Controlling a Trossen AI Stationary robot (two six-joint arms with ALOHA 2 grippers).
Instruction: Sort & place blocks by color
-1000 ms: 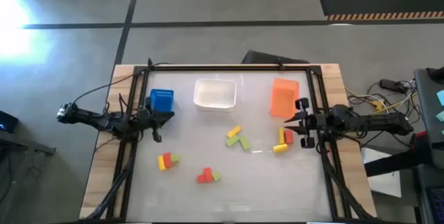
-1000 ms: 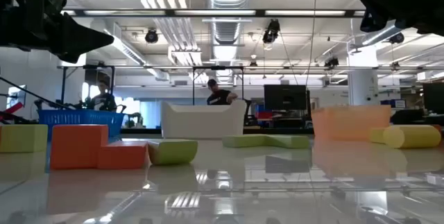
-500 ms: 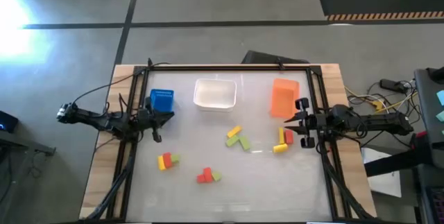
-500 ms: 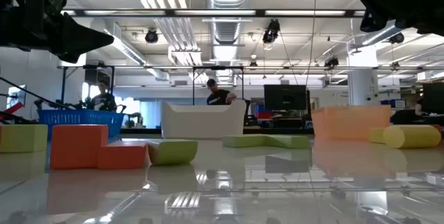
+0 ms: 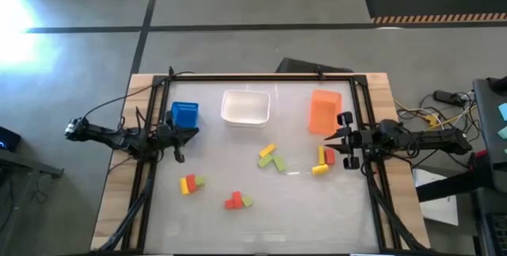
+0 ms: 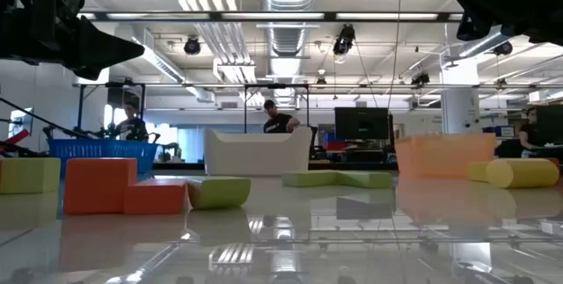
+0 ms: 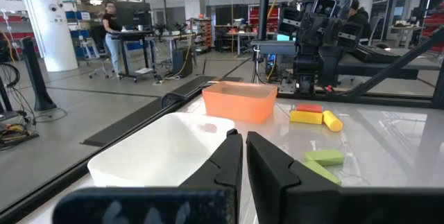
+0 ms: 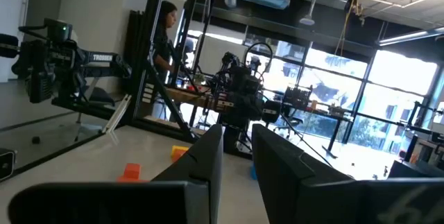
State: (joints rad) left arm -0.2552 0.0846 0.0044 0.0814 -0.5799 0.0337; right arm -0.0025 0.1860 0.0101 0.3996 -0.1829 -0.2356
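Both arms hang above the table, one at each side. The left gripper sits just beside the blue bin, its fingers pressed together on nothing. Across the way, the right gripper hovers just below the orange bin, and its fingers stand slightly parted with nothing between them.

Now the blocks, all loose on the glossy tabletop. Right by the right gripper there is a small cluster: a red block, a yellow bar and a yellow cylinder. In the middle, below the white bin, a yellow block lies next to two green bars. Toward the left front, a yellow, red and green group sits together, and nearer the front edge a red stepped piece touches a green block. Not one block is in a bin as far as the overhead view shows.

People work at desks in the room behind.
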